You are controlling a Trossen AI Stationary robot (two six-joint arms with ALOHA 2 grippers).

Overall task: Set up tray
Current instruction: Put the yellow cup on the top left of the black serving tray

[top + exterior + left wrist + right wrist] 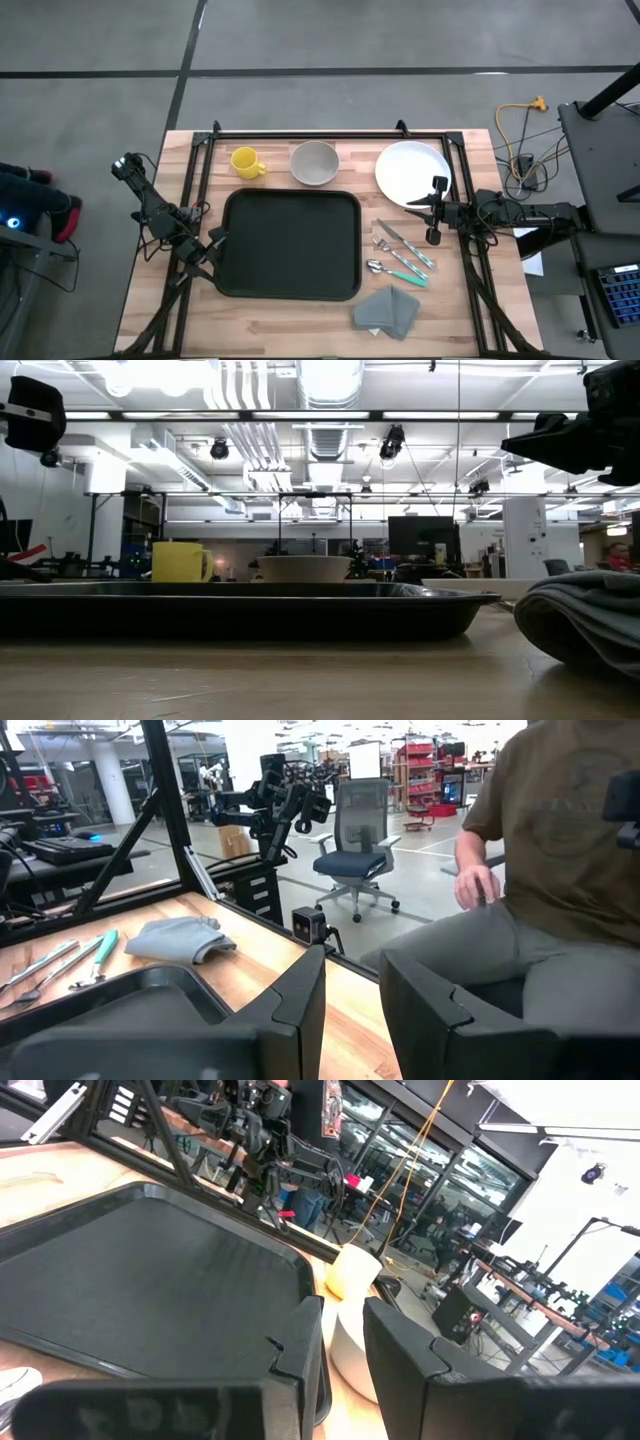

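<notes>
A grey concrete floor point(330, 40) is being crossed by dark seams. The hall is being lit by ceiling lamps point(330, 375). A grey office chair point(358, 830) is being left unoccupied.

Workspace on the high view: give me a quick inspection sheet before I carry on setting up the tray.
Surface: light wooden table top, black frame rails along its edges.
Job's things: large flat black rectangular tray, nothing on it.
Clutter: yellow mug, grey bowl, white round plate, teal-handled cutlery, folded grey napkin, all off the tray.
Hands: left hand at the tray's left edge; right hand beside the plate; both hold nothing.
Cables: yellow cord on the floor.
Surroundings: seated person nearby.
</notes>
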